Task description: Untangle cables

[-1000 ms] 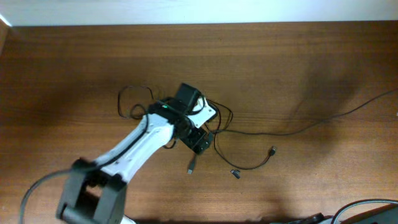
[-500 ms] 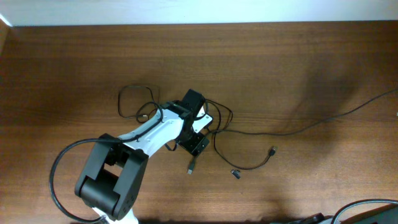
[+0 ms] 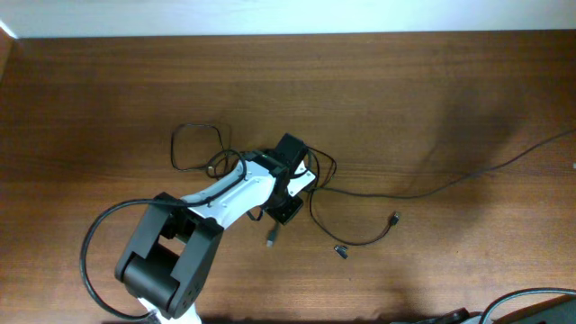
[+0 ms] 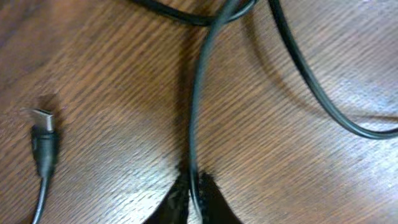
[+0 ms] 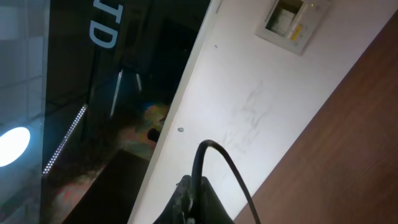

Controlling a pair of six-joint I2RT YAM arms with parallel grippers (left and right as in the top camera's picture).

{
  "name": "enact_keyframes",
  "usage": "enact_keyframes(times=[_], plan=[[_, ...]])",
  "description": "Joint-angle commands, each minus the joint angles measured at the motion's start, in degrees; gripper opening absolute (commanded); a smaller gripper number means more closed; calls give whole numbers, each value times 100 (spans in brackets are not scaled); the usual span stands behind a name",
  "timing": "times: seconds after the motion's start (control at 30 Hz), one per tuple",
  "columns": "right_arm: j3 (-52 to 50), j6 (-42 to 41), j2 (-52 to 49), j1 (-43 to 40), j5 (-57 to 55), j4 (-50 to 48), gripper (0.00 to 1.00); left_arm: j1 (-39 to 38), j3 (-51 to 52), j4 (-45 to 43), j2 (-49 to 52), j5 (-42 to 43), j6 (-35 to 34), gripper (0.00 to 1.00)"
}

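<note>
Table [image 3: 450, 81]: brown wood grain, bearing everything listed below.

Left gripper [image 3: 286, 211]: at the end of a white arm, set low over the table at the middle of the tangle. Fingers pressed together, pinching a single thin black strand, as seen in the wrist view.

Cables [image 3: 317, 167]: thin black cords, bunched in loose crossing loops just above and to the right of the left gripper, partly hidden under it.

Side loop [image 3: 175, 147]: open ring of cord lying flat, up and to the left of the left gripper, joined to the bunch.

Long strand [image 3: 396, 193]: leading from the bunch away to the right of the left gripper, then curving up and off the right edge of the overhead view.

Curved strand [image 3: 360, 241]: arcing below and to the right of the left gripper, ending in a small plug [image 3: 394, 217].

Loose connector [image 3: 340, 251]: small, dark, near that arc, lower right of the left gripper.

USB plug [image 4: 43, 118]: metal tip bare, flat on the wood, just beside the left gripper but apart from it.

Right gripper [image 5: 193, 198]: outside the overhead view, place relative to the left gripper impossible to tell. Fingers closed on a thin black cord rising in an arch against a white wall [image 5: 280, 99].
</note>
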State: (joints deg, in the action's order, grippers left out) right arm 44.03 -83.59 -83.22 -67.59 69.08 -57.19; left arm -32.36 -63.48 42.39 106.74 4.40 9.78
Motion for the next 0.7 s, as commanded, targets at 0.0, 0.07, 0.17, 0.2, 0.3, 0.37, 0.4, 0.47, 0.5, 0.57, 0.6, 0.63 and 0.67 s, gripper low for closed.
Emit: enact_keyframes(times=[0.0, 0.07, 0.17, 0.2, 0.3, 0.37, 0.4, 0.47, 0.5, 0.57, 0.6, 0.63, 0.67], plan=[[74, 90, 24, -31, 81, -15, 4, -90, 87, 26, 267, 348, 11, 0], [74, 90, 22, -31, 79, -13, 4, -90, 87, 26, 267, 350, 11, 0], [74, 90, 22, -31, 76, -15, 4, -87, 22, 31, 260, 374, 9, 0], [74, 90, 22, -31, 76, -15, 4, -83, -59, 35, 243, 448, 11, 0], [76, 90, 22, -31, 68, -13, 4, -63, -520, 28, 114, 542, 11, 0], [76, 87, 24, -31, -48, 4, 4, 72, -1025, 31, -20, 542, 11, 0], [76, 87, 22, -31, -140, 2, 4, 192, -1344, 28, -81, 542, 11, 0], [76, 90, 22, -31, -291, 2, 4, 385, -1812, 26, -125, 538, 11, 0], [76, 90, 22, -31, -398, 4, 4, 498, -2070, 24, -125, 522, 11, 0], [76, 109, 22, -31, -708, 107, 4, 713, -2404, -131, -125, 518, 13, 0], [76, 234, 22, -31, -909, 310, 4, 837, -2461, -385, -125, 494, 11, 0], [76, 407, 22, -26, -1080, 542, 4, 938, -2461, -643, -122, 422, 11, 0], [76, 645, 22, -24, -1327, 979, 4, 1036, -2459, -885, -107, 363, 11, 0]])
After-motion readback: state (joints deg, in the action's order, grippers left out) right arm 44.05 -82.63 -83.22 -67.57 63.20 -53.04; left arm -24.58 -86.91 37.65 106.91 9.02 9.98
